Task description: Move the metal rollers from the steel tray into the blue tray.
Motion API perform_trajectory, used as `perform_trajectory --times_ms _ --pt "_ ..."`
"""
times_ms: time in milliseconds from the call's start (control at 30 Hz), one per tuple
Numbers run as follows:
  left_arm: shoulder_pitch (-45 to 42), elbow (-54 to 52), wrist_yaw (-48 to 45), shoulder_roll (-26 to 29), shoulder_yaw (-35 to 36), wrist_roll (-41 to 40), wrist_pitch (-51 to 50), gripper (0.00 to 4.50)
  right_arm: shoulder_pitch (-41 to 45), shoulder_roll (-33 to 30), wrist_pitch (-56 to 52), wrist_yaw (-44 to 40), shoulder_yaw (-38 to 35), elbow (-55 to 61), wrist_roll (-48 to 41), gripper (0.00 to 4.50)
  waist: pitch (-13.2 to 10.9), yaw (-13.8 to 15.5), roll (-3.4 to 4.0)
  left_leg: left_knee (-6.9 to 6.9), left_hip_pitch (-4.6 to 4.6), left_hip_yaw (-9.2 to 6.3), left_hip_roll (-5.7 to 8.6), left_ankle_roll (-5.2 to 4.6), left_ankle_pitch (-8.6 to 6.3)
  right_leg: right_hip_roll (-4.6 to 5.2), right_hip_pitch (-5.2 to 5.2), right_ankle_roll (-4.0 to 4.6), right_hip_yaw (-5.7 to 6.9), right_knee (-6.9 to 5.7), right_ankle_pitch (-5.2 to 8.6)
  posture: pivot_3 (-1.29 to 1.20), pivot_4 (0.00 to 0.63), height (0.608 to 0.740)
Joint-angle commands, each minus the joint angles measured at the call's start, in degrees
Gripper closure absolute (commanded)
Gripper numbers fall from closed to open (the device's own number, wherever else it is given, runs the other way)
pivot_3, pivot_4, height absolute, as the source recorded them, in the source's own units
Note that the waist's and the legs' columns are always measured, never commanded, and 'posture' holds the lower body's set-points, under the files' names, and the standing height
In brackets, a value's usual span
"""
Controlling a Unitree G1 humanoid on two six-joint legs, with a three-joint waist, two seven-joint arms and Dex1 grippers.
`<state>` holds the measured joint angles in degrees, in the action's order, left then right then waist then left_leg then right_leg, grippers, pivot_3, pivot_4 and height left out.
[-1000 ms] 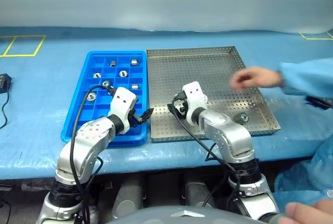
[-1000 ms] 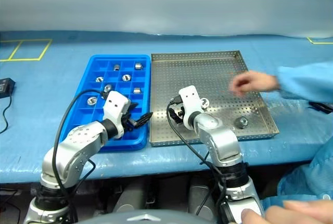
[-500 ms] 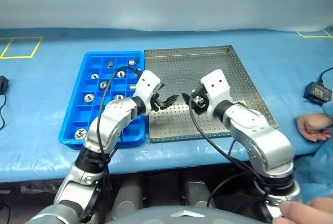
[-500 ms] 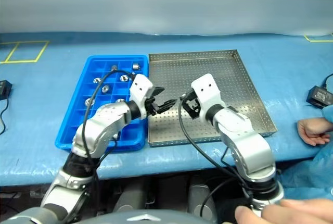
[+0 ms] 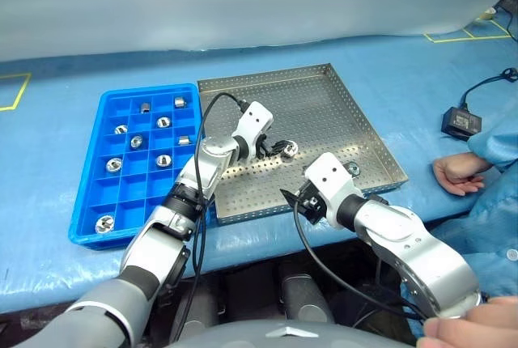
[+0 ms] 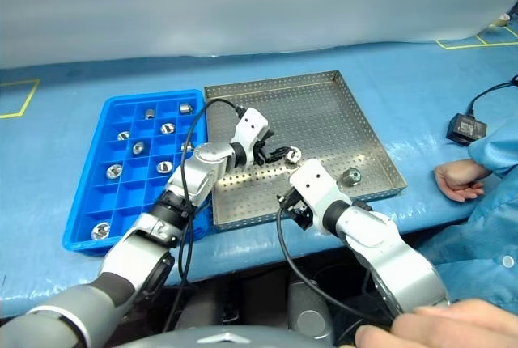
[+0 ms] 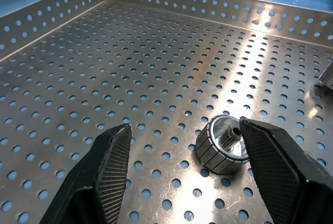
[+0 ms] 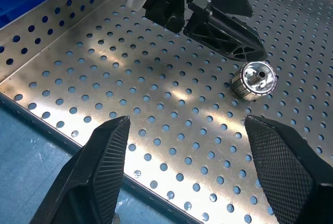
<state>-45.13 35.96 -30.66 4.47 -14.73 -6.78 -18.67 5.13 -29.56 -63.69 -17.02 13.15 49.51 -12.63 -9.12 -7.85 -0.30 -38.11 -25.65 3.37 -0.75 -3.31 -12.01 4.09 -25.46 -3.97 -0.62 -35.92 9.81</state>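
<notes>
The steel tray (image 5: 324, 113) lies at the table's centre with the blue tray (image 5: 139, 196) to its left. Two metal rollers rest on the steel tray's holed floor: one (image 5: 290, 148) mid-tray, another (image 5: 351, 170) near the front right. My left gripper (image 5: 275, 150) is open low over the steel tray; the mid-tray roller (image 7: 223, 144) lies on the floor between its fingers, close to one of them. My right gripper (image 5: 293, 202) is open and empty above the steel tray's front edge. Several rollers (image 5: 114, 164) sit in the blue tray's compartments.
A person's hand (image 5: 457, 174) in a blue sleeve rests on the blue table cover right of the steel tray. A black adapter (image 5: 461, 121) with its cable lies behind it. Another hand (image 5: 473, 328) shows at the lower right corner.
The camera has turned to the right. My left gripper moved from the blue tray's edge into the steel tray, up to a roller. My right gripper drew back to the tray's front edge. The person's hand left the tray.
</notes>
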Motion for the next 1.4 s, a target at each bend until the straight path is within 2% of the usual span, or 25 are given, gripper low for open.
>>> perform_trajectory --times_ms 33,333,667,933,1300,1400 --pt "-3.2 5.3 1.6 -1.4 1.0 2.2 3.9 0.9 -0.4 0.1 1.3 0.9 0.0 2.8 0.5 0.8 0.0 -0.5 0.0 0.01 0.0 0.0 0.01 0.0 0.0 0.01 0.0 -0.01 0.0 0.0 -0.01 -0.32 0.15 0.74" --pt "-4.3 10.3 -0.5 -4.4 3.9 1.9 5.8 0.9 -1.0 -0.2 0.9 1.6 0.8 3.5 1.1 0.8 0.0 -3.0 0.0 0.05 -0.01 -0.03 0.06 -0.05 -0.01 0.15 0.03 -0.12 -0.02 0.0 0.01 -0.34 0.15 0.74" --pt "-5.0 8.4 -1.0 -6.3 8.5 -0.6 5.1 0.9 -1.4 0.0 1.0 2.0 1.0 3.1 1.7 0.8 0.0 -5.6 0.0 0.05 0.01 -0.05 0.13 -0.11 0.03 0.23 0.07 -0.23 -0.03 -0.02 0.0 -0.35 0.15 0.74" --pt "-4.9 8.5 -4.7 -7.9 7.2 -0.2 4.1 0.9 -1.6 0.5 0.8 2.8 1.4 3.2 1.8 0.8 0.0 -6.8 -0.01 0.05 0.02 -0.06 0.2 -0.15 0.04 0.25 0.1 -0.37 -0.08 -0.02 0.04 -0.36 0.15 0.74" --pt "-7.0 17.9 3.2 -8.6 6.4 5.5 2.9 0.9 -1.9 1.5 0.7 3.8 1.0 3.0 1.7 0.8 0.0 -8.7 -0.03 0.05 0.07 -0.12 0.26 -0.2 0.07 0.27 0.22 -0.5 -0.13 -0.03 0.02 -0.38 0.15 0.74" --pt "-6.9 17.8 3.1 -8.6 6.4 5.8 3.0 1.4 -1.6 1.9 0.7 4.0 0.8 2.5 1.7 0.78 0.0 -8.7 -0.03 0.04 0.12 -0.13 0.27 -0.2 0.07 0.28 0.29 -0.52 -0.13 -0.02 0.02 -0.38 0.15 0.74"
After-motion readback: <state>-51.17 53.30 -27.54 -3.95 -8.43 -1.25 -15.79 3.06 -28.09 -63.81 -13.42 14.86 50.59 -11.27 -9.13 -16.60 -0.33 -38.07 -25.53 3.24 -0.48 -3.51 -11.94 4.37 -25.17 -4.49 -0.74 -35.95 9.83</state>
